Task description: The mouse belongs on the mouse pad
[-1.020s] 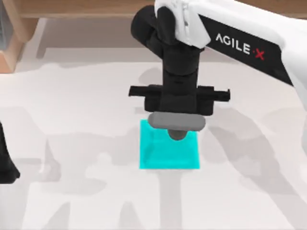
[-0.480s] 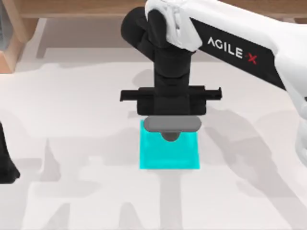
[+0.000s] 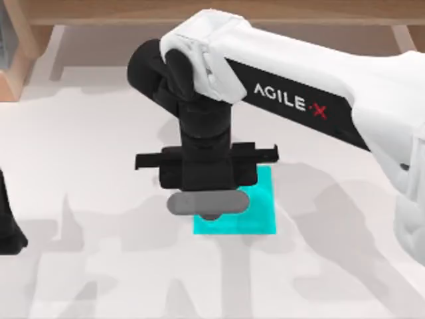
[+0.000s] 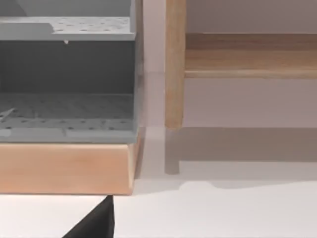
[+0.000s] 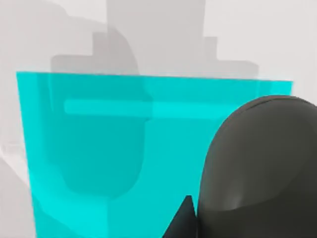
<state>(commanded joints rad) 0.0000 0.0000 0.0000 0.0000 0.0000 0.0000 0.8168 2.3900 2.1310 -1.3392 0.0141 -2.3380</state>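
The mouse pad (image 3: 256,206) is a flat cyan square on the white table, a little right of centre. My right gripper (image 3: 206,194) points down over the pad's left edge, shut on the mouse (image 3: 206,203), a dark bump beside the grey oblong wrist camera. The mouse hangs over the pad's left side, just inside its edge. In the right wrist view the mouse (image 5: 262,168) is a dark rounded body close up, with the mouse pad (image 5: 99,148) and its shadow below. My left arm (image 3: 8,226) is parked at the table's left edge.
A wooden frame (image 3: 13,53) stands at the back left corner. In the left wrist view a grey perforated rack (image 4: 64,74) sits on a wooden base beside a wooden post (image 4: 174,64). White table lies open around the pad.
My right arm has swung left and toward the table's near side with the mouse, from over the pad's far edge to its left edge. The left arm has not moved.
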